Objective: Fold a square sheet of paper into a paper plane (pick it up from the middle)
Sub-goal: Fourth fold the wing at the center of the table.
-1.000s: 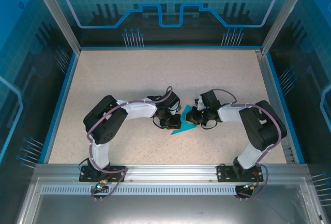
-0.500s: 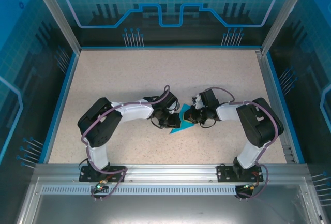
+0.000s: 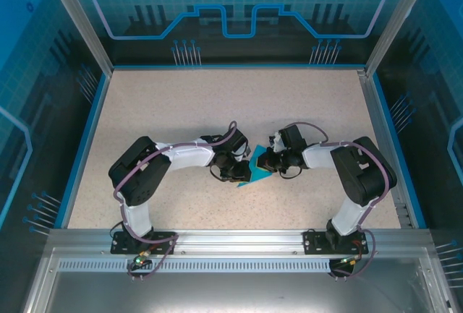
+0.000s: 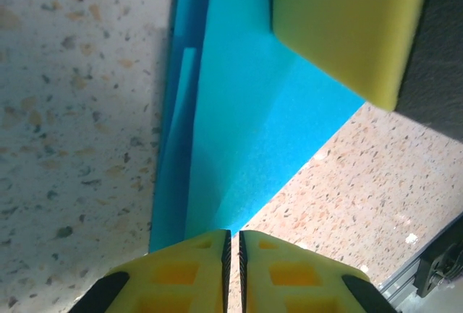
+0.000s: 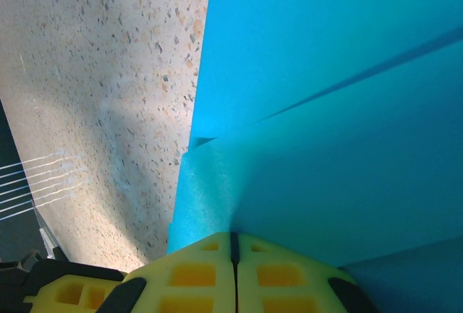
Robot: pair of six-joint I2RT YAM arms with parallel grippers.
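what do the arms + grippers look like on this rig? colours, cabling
Left arm and right arm: black joint housings, white link shells, purple-grey cable looped along each. Left gripper and right gripper: yellow moulded fingers with rectangular pockets, black trim.

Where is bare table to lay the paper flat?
Far half of the table, up to the back wall, is bare; so is the near strip between the arm bases. Crowded at centre, where left hand and right hand pinch the paper.
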